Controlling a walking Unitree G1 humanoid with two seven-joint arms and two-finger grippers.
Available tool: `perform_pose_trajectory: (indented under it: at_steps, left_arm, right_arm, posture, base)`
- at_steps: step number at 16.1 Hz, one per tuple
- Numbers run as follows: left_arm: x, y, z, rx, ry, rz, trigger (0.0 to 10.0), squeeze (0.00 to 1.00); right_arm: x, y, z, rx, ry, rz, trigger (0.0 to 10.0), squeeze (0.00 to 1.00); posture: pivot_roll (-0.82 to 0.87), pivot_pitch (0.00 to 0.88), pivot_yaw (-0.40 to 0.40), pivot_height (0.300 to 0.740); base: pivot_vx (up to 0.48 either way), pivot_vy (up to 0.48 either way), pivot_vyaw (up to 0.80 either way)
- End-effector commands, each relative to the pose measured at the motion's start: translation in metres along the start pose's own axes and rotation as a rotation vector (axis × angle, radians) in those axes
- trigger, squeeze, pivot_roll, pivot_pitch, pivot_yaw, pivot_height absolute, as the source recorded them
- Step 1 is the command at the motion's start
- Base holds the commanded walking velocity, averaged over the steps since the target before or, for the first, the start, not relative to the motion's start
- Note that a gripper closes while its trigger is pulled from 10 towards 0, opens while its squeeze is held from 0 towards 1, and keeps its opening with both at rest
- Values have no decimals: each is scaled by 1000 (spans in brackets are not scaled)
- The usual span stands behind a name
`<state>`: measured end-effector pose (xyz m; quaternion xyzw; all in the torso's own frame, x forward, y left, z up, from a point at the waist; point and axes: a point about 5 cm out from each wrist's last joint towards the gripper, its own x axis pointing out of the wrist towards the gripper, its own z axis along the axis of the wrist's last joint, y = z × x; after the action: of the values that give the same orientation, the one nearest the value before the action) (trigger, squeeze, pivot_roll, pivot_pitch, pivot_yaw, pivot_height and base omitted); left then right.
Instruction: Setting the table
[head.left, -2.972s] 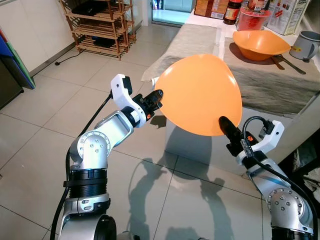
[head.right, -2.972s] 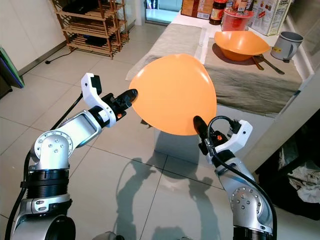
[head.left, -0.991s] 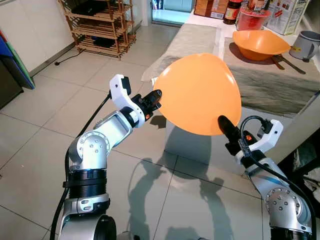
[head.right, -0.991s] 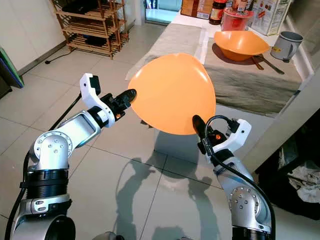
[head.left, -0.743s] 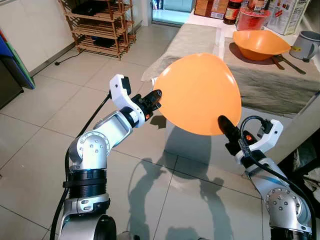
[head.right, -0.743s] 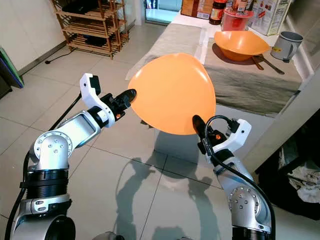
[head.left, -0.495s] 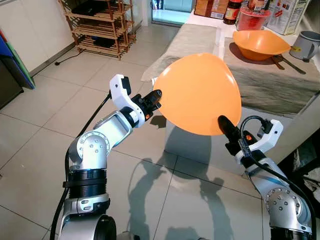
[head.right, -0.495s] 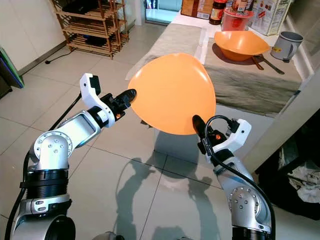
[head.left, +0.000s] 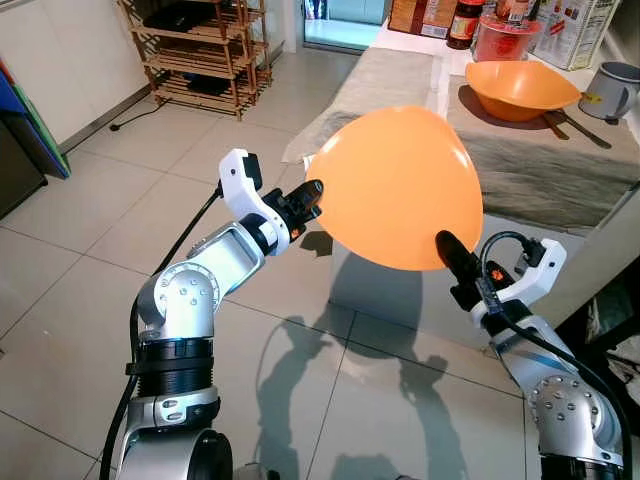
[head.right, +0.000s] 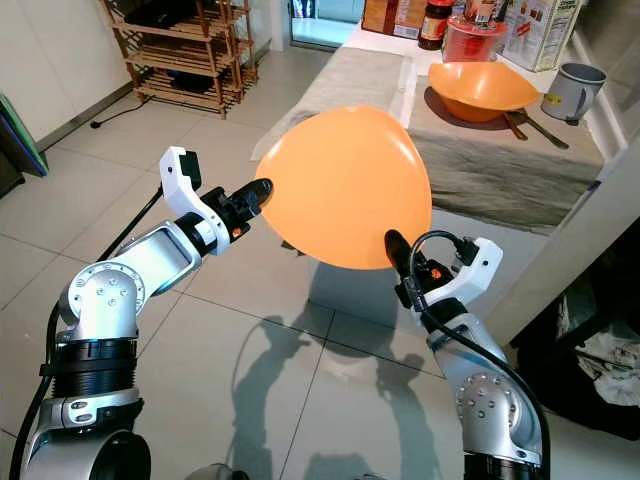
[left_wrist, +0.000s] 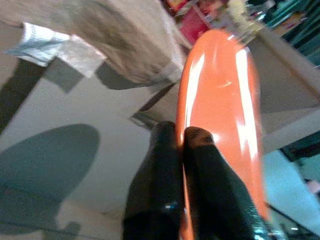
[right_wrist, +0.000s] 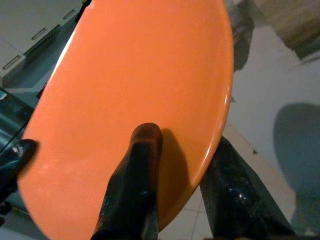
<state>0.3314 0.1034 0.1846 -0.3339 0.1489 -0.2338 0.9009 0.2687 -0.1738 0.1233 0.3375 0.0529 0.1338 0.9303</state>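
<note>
Your left tool (head.left: 308, 194) pinches the left rim of an orange plate (head.left: 400, 185), fingers closed on its edge. The plate hangs tilted in the air, short of the counter (head.left: 560, 180), where an orange bowl (head.left: 520, 87) sits on a grey cloth. Your right tool (head.left: 447, 252) is open around the plate's lower right rim. Level the plate, move both arms together, and lower it onto bare cloth short of the bowl.

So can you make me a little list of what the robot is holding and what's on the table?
held thing: orange plate, tilted, above the floor
left gripper: shut on the plate's left rim
right gripper: open around the plate's lower right rim
table: grey cloth on top
on table: orange bowl, grey mug, spoon, jars and boxes at the far end
</note>
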Motion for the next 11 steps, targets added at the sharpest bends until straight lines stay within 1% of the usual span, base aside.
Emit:
perform_pose_trajectory:
  at_steps: [1,3,4,5,8,11]
  left_arm:
    - [3,-11,7,72,-35,-45,10000,1000]
    - [3,-8,5,94,-32,-31,10000,1000]
    - [2,-4,1,121,-20,-17,10000,1000]
    - [2,0,-2,124,-13,-4,10000,1000]
    - [2,3,-1,150,-19,8,10000,1000]
    - [0,17,2,250,-30,58,10000,1000]
  right_arm:
    - [-3,-2,-10,-70,79,-24,0,0]
    - [-3,-3,-11,-74,80,-27,0,0]
    - [-4,-2,-12,-81,83,-26,0,0]
    - [-4,-2,-13,-83,83,-25,0,0]
    - [-4,-2,-12,-86,80,-23,0,0]
    - [-4,-2,-13,-89,81,-24,0,0]
  posture:
    - [-62,49,20,740]
    - [-61,50,20,740]
    - [-61,49,21,740]
    - [-61,48,21,740]
    - [-60,49,20,740]
    - [-59,50,22,740]
  base:
    - [0,0,0]
    - [0,0,0]
    - [0,0,0]
    - [0,0,0]
    - [0,0,0]
    - [0,0,0]
